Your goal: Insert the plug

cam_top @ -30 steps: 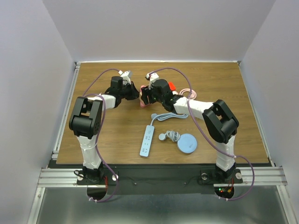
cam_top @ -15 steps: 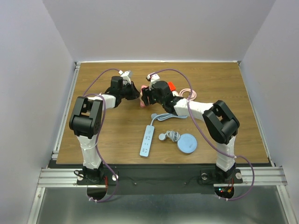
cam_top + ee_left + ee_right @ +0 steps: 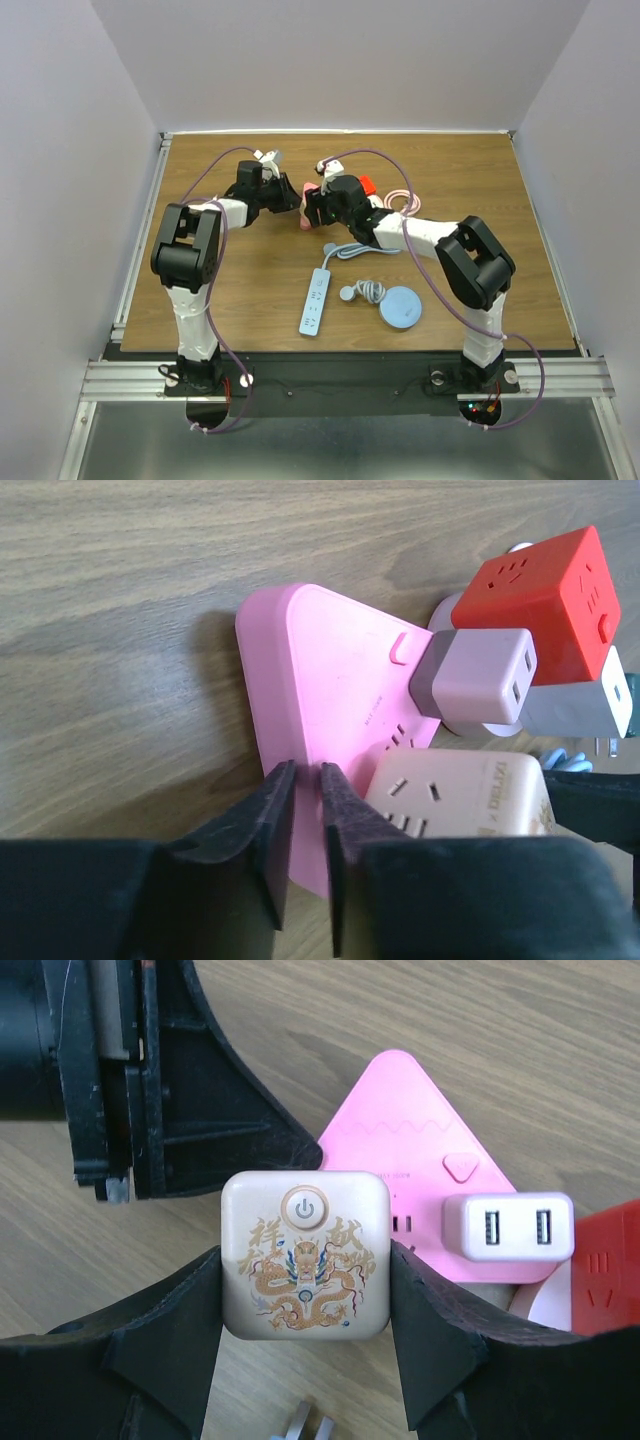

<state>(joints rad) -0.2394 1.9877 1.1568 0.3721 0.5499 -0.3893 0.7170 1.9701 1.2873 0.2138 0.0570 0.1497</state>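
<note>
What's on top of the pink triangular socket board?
A pale USB adapter sits plugged into the pink board; the right pincer holds a beige dragon cube over it. Whatever lies under the cube is hidden.

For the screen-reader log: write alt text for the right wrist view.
The right gripper holds a beige cube-shaped adapter printed with a golden dragon, in front of a pink triangular plastic power strip on the wooden table. A white two-port USB charger sits plugged into the strip, and the left gripper meets its left edge.
</note>
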